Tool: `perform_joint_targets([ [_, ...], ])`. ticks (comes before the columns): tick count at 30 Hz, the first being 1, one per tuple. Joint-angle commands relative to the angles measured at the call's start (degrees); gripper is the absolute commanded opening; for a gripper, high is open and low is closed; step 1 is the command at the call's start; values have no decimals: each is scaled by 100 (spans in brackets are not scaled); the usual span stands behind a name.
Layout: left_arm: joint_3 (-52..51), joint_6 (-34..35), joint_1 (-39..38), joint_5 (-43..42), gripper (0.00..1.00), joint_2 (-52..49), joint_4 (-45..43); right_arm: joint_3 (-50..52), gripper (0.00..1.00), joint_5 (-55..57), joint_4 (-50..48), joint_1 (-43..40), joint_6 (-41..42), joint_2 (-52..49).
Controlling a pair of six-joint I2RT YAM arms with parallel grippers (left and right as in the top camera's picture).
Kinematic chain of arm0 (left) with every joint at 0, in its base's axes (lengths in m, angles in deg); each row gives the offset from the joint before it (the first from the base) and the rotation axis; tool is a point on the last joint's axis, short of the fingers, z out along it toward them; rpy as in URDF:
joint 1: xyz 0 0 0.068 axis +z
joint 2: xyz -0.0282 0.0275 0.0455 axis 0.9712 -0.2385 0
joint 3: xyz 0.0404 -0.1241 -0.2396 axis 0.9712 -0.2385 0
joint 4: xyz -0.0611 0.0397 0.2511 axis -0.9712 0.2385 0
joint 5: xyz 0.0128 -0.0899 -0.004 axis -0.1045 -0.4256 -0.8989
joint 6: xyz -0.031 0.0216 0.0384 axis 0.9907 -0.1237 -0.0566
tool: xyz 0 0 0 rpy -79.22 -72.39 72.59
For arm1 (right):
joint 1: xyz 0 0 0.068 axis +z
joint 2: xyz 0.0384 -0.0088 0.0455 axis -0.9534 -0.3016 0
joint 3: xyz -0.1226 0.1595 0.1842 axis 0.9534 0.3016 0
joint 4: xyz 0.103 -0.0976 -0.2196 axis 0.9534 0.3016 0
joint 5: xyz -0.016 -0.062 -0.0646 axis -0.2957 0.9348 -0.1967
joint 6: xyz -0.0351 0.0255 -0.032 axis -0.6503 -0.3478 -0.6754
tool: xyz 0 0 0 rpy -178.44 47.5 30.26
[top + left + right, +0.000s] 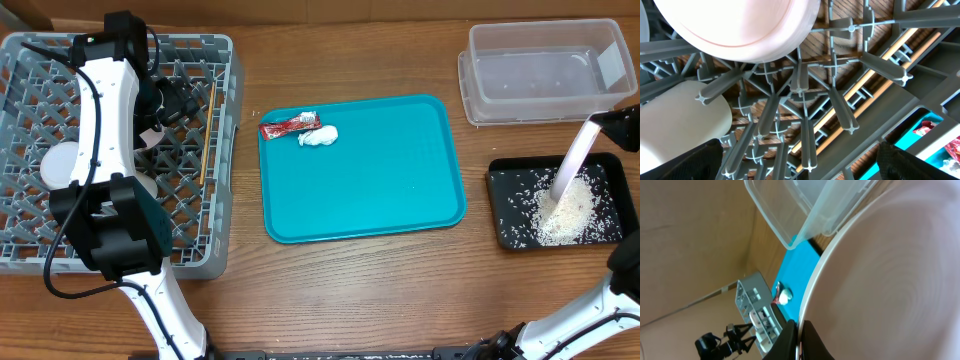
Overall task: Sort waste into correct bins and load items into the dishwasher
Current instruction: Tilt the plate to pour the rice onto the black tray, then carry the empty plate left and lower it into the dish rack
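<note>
The scraps are being emptied. The right gripper (801, 339), closed on the rim of a white plate (572, 160), tilts it steeply over the black tray (510, 185), right of the teal tray (380, 180), above a heap of rice (565, 215). Next, the plate probably goes to the rack (228, 200), left of the teal tray, where the left gripper (799, 147) hangs wide open and empty. The face of the plate looks smooth and clean.

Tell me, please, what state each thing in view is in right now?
left gripper: open, empty, over the dish rack.
right gripper: shut on the plate, at its rim.
plate: tilted over the black tray.
rice: piled in the black tray.
red wrapper: flat on the teal tray.
tissue: crumpled, beside the wrapper.
chopsticks: lying in the dish rack.
clear tub: upright, lidless.
</note>
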Motion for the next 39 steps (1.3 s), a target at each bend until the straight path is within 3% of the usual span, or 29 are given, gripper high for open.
perform_joint_targets([
  [1,-31,-92,15,-24,100,-57,-15,-184,4,-389,-22,-33,-824,-66],
  [4,-31,-92,15,-24,100,-57,-15,-184,4,94,-61,-39,-162,-79],
  [7,-31,-92,15,-24,100,-57,-15,-184,4,-234,15,-81,-503,-74],
  [10,-31,-92,15,-24,100,-57,-15,-184,4,-9,160,-98,22,-76],
  [13,-31,-92,15,-24,100,-57,-15,-184,4,-603,295,-101,-662,-63],
  [16,-31,-92,15,-24,100,-57,-15,-184,4,-297,269,-120,-155,-70],
  [19,-31,-92,15,-24,100,-57,-15,-184,4,-708,319,-162,-573,-66],
  [22,-31,-92,15,-26,100,-57,-15,-184,4,-216,260,-166,-59,-72],
  [26,-31,-92,15,-24,100,-57,-15,-184,4,-914,643,-155,-925,-63],
  [31,-31,-92,15,-24,100,-57,-15,-184,4,-1628,704,31,-800,66],
  [39,-31,-92,15,-24,100,-57,-15,-186,4,-2439,695,1016,-1373,610],
])
